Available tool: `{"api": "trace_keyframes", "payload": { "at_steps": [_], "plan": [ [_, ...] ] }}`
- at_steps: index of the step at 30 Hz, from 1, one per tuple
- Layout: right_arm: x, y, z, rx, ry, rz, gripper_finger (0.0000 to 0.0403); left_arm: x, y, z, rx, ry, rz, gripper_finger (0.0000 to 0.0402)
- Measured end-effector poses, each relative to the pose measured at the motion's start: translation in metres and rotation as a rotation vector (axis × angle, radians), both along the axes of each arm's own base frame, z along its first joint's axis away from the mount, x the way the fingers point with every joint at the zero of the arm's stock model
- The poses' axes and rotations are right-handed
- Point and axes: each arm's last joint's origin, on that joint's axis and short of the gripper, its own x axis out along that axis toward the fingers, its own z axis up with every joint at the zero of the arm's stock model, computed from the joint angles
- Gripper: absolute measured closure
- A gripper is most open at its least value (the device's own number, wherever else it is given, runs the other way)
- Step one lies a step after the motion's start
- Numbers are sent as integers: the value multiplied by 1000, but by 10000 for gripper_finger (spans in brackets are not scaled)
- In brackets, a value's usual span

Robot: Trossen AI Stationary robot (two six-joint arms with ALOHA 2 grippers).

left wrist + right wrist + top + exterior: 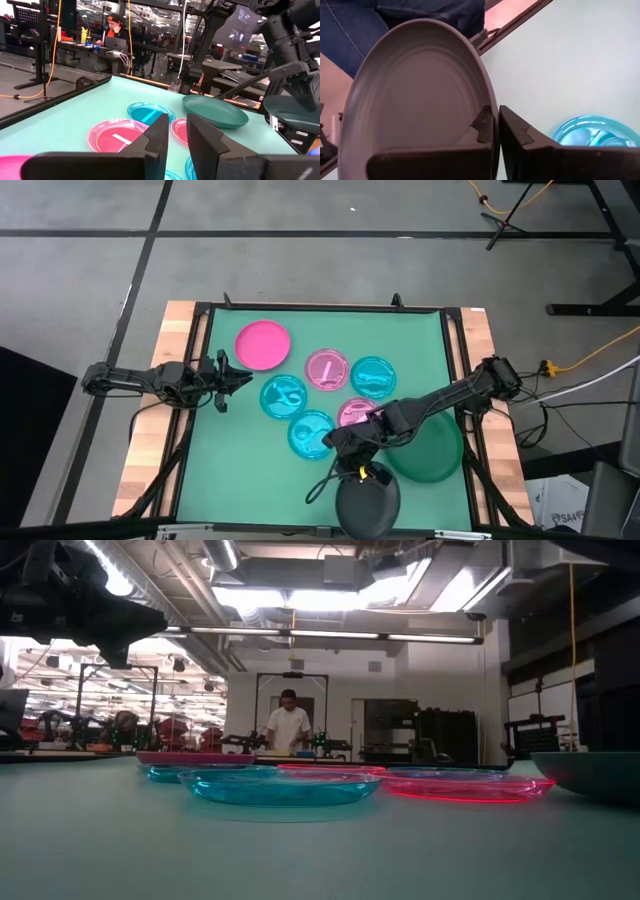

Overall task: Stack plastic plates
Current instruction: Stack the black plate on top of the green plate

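My right gripper (358,468) is near the table's near edge, shut on the dark grey plate (367,500). The large dark green plate (432,448) lies flat under the right arm. The plain hot pink plate (263,344) rests at the far left. Five small translucent plates lie flat in the middle: cyan (283,396), cyan (311,434), cyan (373,377), pink (327,369), and pink (355,412), which the arm partly covers. My left gripper (228,376) waits open at the left edge, touching nothing. My right gripper pinches the dark grey plate's rim (489,107) between its two fingers, one on the hollow face and one on the outer side. The fingers slant down from the far side toward the near edge. The plate (415,95) stretches away beyond the fingertips, over the table's near edge.
A raised dark frame (195,380) runs around the green mat. In the low view the cyan plate (280,787), the pink plate (465,785) and the dark green plate (600,772) show. A person's jeans-clad legs (395,15) stand just past the near edge.
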Motion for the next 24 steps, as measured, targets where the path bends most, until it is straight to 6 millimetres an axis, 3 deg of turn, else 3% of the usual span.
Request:
{"api": "trace_keyframes", "payload": {
  "at_steps": [24],
  "plan": [
    [-26,-8,3,-124,227,48,402,0,0,0,0,0,0,340]
  ]
}}
